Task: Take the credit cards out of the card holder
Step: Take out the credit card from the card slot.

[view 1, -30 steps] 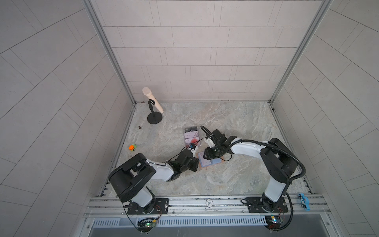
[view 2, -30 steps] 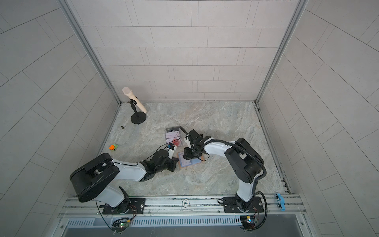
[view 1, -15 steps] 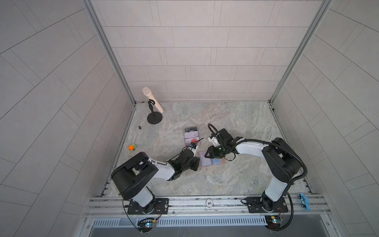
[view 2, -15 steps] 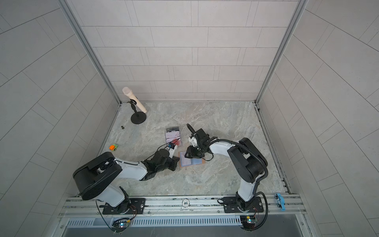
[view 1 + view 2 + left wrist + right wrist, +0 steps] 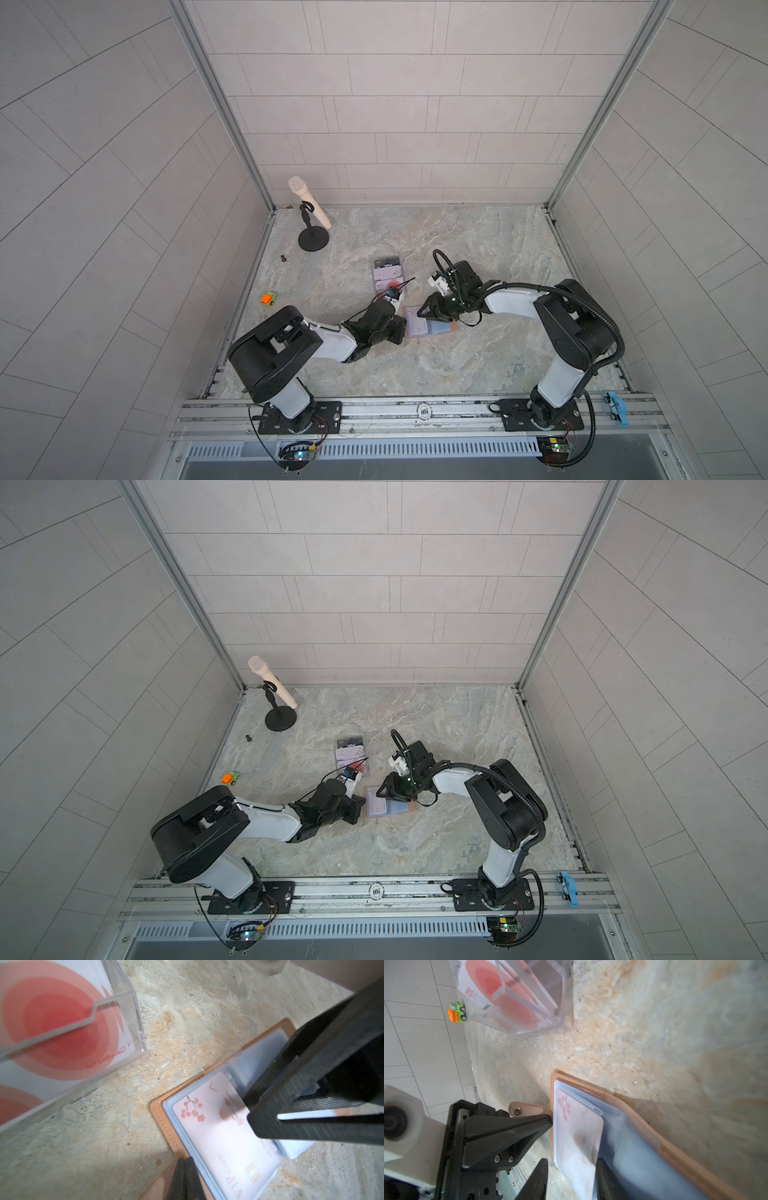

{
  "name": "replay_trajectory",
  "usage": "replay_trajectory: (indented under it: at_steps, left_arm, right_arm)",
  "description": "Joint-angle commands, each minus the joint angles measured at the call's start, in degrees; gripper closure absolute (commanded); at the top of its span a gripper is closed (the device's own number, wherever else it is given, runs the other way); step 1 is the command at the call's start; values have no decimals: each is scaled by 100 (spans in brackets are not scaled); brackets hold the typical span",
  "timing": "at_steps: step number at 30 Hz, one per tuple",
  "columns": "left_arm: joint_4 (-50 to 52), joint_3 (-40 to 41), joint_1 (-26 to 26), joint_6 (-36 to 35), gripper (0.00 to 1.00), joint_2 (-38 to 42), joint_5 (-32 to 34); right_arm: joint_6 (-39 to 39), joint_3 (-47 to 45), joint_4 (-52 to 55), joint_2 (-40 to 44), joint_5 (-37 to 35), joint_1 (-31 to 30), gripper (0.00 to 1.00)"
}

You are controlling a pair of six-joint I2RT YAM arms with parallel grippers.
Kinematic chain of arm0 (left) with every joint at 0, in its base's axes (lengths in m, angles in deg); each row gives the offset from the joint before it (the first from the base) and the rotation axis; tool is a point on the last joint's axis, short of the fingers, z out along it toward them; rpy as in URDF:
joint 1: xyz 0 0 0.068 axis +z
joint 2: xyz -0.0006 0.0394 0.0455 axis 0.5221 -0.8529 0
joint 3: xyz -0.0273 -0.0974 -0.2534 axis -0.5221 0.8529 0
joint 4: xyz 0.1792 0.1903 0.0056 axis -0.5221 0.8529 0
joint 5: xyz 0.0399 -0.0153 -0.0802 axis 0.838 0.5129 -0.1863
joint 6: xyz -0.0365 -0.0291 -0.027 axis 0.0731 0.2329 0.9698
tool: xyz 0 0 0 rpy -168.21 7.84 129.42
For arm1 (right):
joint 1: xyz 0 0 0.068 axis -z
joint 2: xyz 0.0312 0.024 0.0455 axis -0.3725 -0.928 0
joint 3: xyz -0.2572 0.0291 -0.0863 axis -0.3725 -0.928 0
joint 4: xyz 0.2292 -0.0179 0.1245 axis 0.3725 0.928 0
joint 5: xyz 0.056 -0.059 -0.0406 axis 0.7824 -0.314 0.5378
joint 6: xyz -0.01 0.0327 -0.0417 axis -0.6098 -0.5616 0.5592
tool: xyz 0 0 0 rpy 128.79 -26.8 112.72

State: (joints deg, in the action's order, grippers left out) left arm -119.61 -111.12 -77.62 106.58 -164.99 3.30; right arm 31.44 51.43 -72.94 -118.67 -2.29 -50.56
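Observation:
The tan leather card holder (image 5: 432, 331) (image 5: 390, 809) lies open on the stone table; its edge (image 5: 654, 1136) frames clear sleeves. A pink cherry-blossom credit card (image 5: 218, 1138) (image 5: 577, 1136) sits in the top sleeve. My left gripper (image 5: 186, 1167) (image 5: 401, 328) is shut, with its tip pressed on the holder's tan snap strap (image 5: 519, 1109). My right gripper (image 5: 571, 1180) (image 5: 426, 311) hangs open over the holder. One of its fingers (image 5: 604, 1178) rests on the sleeve at the card's edge. The other stands outside the holder, above the table.
A clear acrylic box (image 5: 388, 274) (image 5: 124, 1022) with red-circle cards stands just behind the holder. A green and orange toy car (image 5: 269, 298) (image 5: 456, 1012) lies to the left. A microphone on a stand (image 5: 309, 203) is at the back left, with a small dark bit (image 5: 284, 258) near it.
My right arm has shifted a little to the right, with its gripper staying over the holder and its jaws slightly narrower. The left gripper has stayed pressed on the strap.

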Motion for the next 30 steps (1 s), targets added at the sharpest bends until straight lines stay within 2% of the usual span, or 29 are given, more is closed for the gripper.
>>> replay_trajectory:
  at_steps: [1, 7, 13, 22, 30]
  left_arm:
    - [323, -38, -32, -4, 100, -159, -149]
    - [243, -10, -38, 102, 100, -188, -177]
    - [133, 4, -59, 208, 100, -227, -187]
    - [6, 16, -124, 351, 100, -265, -234]
    - [50, 8, -158, 415, 100, -189, -337]
  right_arm:
    - [-198, -48, -397, 113, 387, -6, 61]
    - [-104, -35, -413, 72, 508, 12, 64]
    - [230, 102, 43, -57, 500, 5, 66]
    - [302, 308, 100, -488, 527, -115, 68]
    - [258, 387, 67, -534, 469, -128, 71]
